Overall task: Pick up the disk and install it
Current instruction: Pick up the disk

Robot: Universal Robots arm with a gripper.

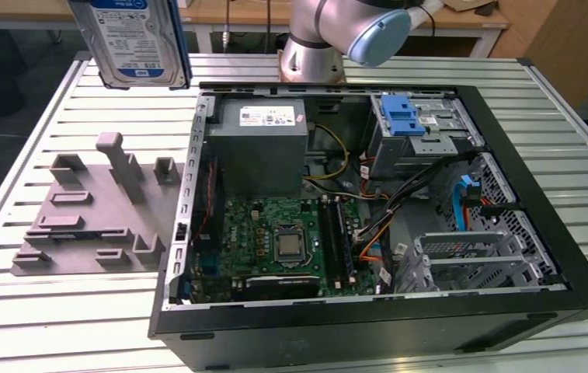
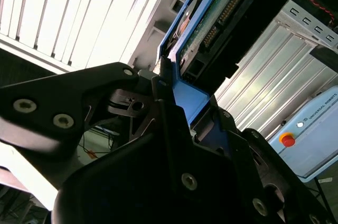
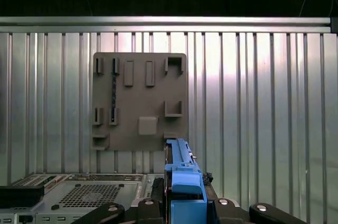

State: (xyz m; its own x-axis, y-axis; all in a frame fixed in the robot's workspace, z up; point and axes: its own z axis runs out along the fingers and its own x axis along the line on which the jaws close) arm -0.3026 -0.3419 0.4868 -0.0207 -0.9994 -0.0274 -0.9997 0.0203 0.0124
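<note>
Slatted aluminium tabletop (image 1: 66,311) carries an open computer case (image 1: 542,311) lying on its side, with a grey slotted fixture plate (image 1: 86,225) next to it on the exterior view's left. The disk (image 1: 133,39) hangs in the air high above the tabletop, about over the fixture plate's far corner next to the case, its white-and-blue label facing the exterior camera. In the second wrist view the claw (image 2: 179,89) is closed tight on the end of the disk's blue bracket (image 2: 193,100), black fingers (image 2: 158,97) pressed against the plastic. I judge the disk to be rigid and dense for its size, with smooth metal faces that would slip. Its bare circuit board and connector pins would not take a knock, so the blue bracket at the edges looks the right place to hold it. The exterior view gives the label face, the drive cage (image 1: 418,128) with its blue latch inside the case, and the power supply (image 1: 257,148). The second wrist view gives the disk's underside, green board and connector (image 2: 222,12). The first wrist view looks down the bracket's edge (image 3: 184,174) to the fixture plate (image 3: 140,102) below.
</note>
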